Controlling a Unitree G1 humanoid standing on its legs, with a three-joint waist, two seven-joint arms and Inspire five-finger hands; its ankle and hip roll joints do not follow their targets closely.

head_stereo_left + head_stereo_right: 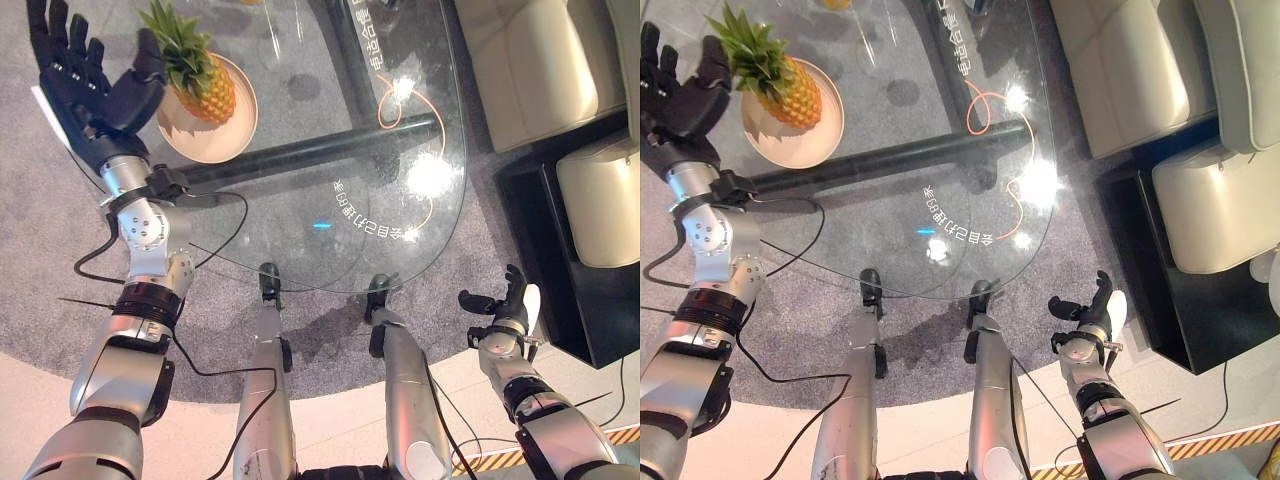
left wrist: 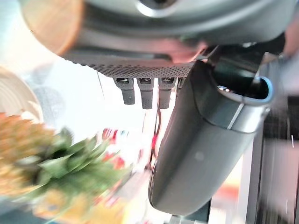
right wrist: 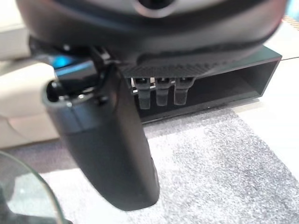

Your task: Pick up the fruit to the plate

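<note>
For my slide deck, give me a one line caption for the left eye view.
Pineapple lying on the plate on the glass table, left hand open beside it.

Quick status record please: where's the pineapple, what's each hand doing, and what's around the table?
fruit: pineapple lying on its side on the plate, leaves toward the left hand
plate: tan round plate on the glass table
left hand: left hand raised beside the pineapple's leaves, fingers spread open, holding nothing
right hand: right hand low beside the table, over the grey carpet, fingers relaxed, empty
surroundings: cream sofa, black low shelf
</note>
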